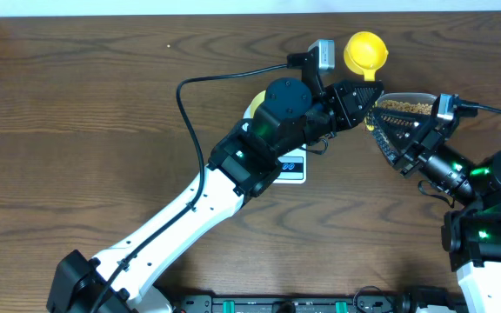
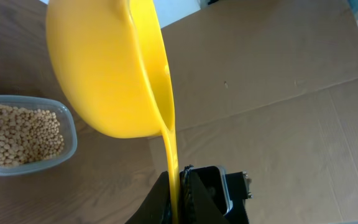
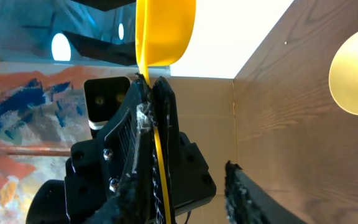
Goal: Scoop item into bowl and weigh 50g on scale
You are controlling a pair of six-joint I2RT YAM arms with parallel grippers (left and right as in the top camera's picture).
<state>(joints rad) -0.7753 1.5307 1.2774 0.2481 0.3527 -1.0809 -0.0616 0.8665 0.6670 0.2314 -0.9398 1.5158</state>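
Brown wood table. Left gripper squeezes the yellow scoop tight, near the tub of beans. Right gripper: I cannot tell how open. Bowl seems to sit on the scale. Scooping and weighing 50g are not done yet.

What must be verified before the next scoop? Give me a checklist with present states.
1. Left pincer shut on the scoop handle: ok.
2. Scoop loaded: not ok, the overhead view shows it empty.
3. Beans in the tub: ok.
4. Bowl seated on the scale: cannot tell, the left arm covers it.
5. Right pincer gripping the tub: no.
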